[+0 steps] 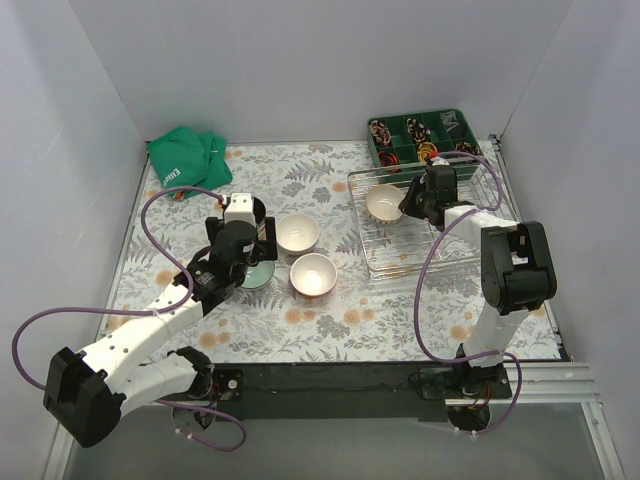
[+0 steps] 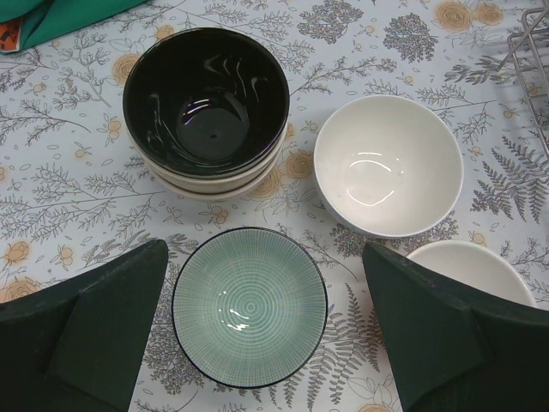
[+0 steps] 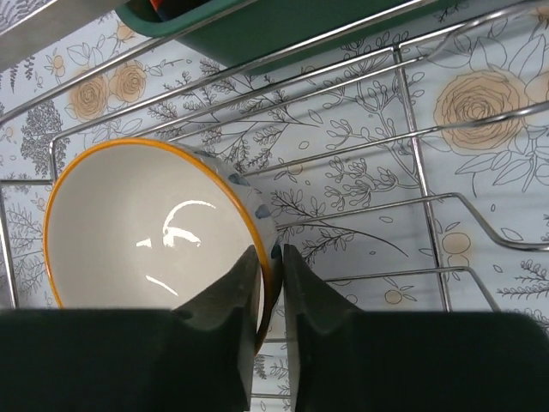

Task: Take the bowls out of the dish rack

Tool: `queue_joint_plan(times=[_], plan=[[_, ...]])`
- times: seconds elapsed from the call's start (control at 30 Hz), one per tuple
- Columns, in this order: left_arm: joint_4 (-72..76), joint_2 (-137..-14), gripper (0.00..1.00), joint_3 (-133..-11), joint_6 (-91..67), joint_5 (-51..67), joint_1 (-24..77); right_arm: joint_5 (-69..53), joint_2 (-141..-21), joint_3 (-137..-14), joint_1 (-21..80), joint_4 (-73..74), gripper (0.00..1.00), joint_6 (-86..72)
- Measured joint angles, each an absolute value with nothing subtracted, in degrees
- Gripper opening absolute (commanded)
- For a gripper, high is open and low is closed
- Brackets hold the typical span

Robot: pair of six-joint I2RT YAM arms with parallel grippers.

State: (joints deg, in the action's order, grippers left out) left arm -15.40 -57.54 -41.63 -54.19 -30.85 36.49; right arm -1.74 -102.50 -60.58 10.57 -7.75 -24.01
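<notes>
Top external view, and this job looks nearly wrapped up. The shallow silver wire dish rack (image 1: 390, 250), near the far right corner of the surface (image 1: 380, 310), holds just 1 bowl. That is the cream ceramic bowl with the orange rim (image 1: 384, 203), sitting in the rack's far left part.

The right hand (image 3: 270, 262) has it by the rim, 1 finger inside and 1 outside, pressed together on the ceramic. Whether the bowl is off the wires, I cannot tell.

Left of the rack, around the middle of the surface, the unloaded ones are gathered. There is a plain white round bowl (image 1: 297, 233), a second white bowl (image 1: 313, 274) just beside it, and a pale green bowl with fine ring lines (image 2: 249, 305). A dark-glazed bowl (image 2: 206, 103) is stacked on lighter ones; how many lie beneath is hard to say.

The left hand (image 2: 263, 257) hangs spread wide over the green bowl, gripping nothing.

My read: 1 lift, 1 carry and 1 set-down beside the others, and the rack is done.
</notes>
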Motion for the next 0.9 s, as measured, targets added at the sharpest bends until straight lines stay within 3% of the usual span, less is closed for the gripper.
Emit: queue_joint_plan(times=[0.1,0.37,0.67,0.9], plan=[[-15.4,-57.5,0.98,-41.6,-54.2,-30.9,36.5,-2.0,-102.5,-60.7,10.6,-7.0,0.01,-23.4],[-15.4,-57.5,0.98,-41.6,-54.2,-30.8,36.5,-1.5,-98.6,-59.3,10.6,-4.7,0.01,-20.8],[-15.4,-57.5,0.98,-41.6,-54.3,-30.4,36.5,2.1,-84.2,-55.7,12.2,-2.6,0.01,-16.9],[-16.8,-57.5,0.98,-42.2,-57.3,-26.4,36.5,7.6,-75.7,-55.3,22.1,1.4,0.01,-11.5]])
